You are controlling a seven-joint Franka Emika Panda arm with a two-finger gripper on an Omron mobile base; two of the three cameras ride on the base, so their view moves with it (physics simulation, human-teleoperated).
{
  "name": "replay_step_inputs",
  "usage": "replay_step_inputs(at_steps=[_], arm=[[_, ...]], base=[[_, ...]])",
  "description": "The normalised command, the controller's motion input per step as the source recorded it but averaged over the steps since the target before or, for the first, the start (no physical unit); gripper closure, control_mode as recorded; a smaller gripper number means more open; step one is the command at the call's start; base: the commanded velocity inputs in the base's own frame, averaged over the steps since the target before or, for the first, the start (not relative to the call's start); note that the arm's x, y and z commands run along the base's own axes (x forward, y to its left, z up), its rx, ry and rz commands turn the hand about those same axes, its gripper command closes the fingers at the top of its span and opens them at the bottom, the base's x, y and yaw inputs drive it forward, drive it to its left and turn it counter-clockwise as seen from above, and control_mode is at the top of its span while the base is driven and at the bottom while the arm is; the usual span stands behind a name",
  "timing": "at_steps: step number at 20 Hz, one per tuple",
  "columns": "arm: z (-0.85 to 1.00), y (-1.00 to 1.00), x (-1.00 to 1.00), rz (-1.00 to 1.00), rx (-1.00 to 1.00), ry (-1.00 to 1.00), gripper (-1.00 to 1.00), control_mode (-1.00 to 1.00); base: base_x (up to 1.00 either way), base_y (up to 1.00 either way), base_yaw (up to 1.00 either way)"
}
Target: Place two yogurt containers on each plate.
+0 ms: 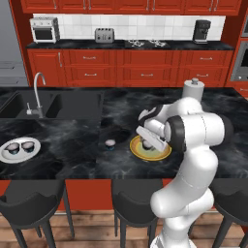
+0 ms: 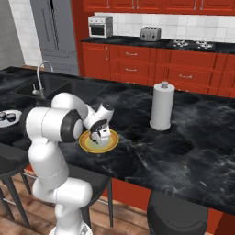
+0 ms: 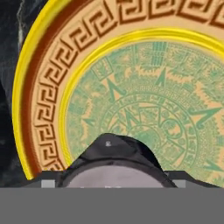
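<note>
Gripper (image 1: 147, 144) hovers low over the yellow plate (image 1: 162, 154), a yogurt cup (image 3: 114, 168) between its fingers; whether it grips, I cannot tell. Another cup (image 1: 110, 143) sits just left; two rest on the white plate (image 1: 7, 156).

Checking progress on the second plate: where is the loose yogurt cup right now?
In the left base view the loose cup sits alone on the dark counter, just left of the yellow plate, apart from it, right of the sink.

No legible text, label, brand, number or sign found. The yellow plate (image 3: 144, 87) directly beneath the pincer carries only a key-pattern border and ornamental figures; no lettering among them.
</note>
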Motion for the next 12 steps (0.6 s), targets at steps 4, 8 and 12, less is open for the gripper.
replay_step_inputs(at_steps=[4, 8, 12], arm=[[0.17, 0.0, -0.04, -0.01, -0.01, 0.01, -1.0, -1.0], [0.2, 0.0, -0.03, 0.0, -0.01, 0.02, -1.0, -1.0], [0.57, 0.0, -0.26, -0.01, -0.03, 0.01, -1.0, -1.0]], base=[[0.0, 0.0, 0.0], [0.0, 0.0, 0.0], [0.0, 0.0, 0.0]])
